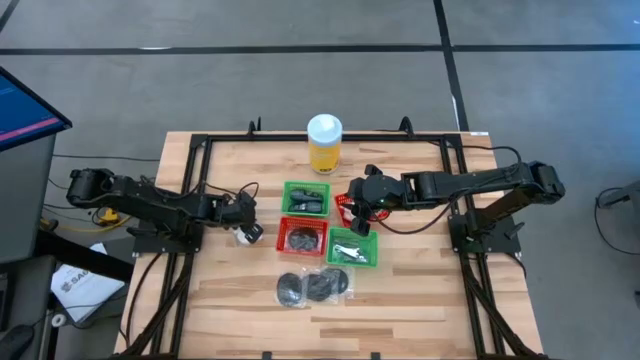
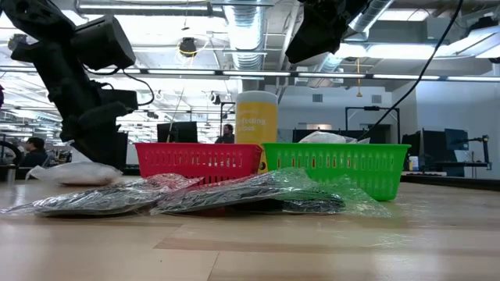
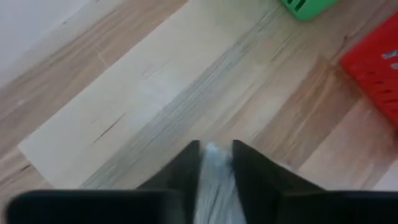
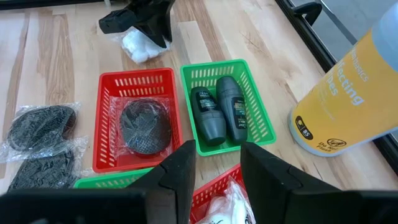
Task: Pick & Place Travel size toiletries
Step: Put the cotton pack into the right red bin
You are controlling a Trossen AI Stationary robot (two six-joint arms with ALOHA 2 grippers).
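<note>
My left gripper (image 1: 245, 228) is low over the table's left part, left of the baskets, and is shut on a white crinkly packet (image 4: 140, 46). My right gripper (image 4: 214, 165) hangs open above a red basket (image 4: 214, 186) that holds white packets (image 4: 227, 208). It touches nothing. A second red basket (image 4: 134, 118) holds a flat black disc (image 4: 144, 127). Three wrapped black discs (image 1: 312, 287) lie on the table near its front edge. A green basket (image 1: 353, 247) holds slim silvery pieces. My left gripper pinches the white packet (image 3: 211, 180) between its two fingers (image 3: 180, 168), coming from above on a slant toward the baskets. The packet bulges out below the fingertips (image 1: 248, 236). In the low view it (image 2: 74, 173) seems to lie on the table.
The tall yellow bottle with a white cap (image 1: 324, 142) stands at the far edge, behind the baskets. Another green basket (image 4: 225, 106) holds two dark roll-on sticks (image 4: 219, 115). A black frame (image 1: 200, 150) runs round the table. Bare wood lies left of the baskets.
</note>
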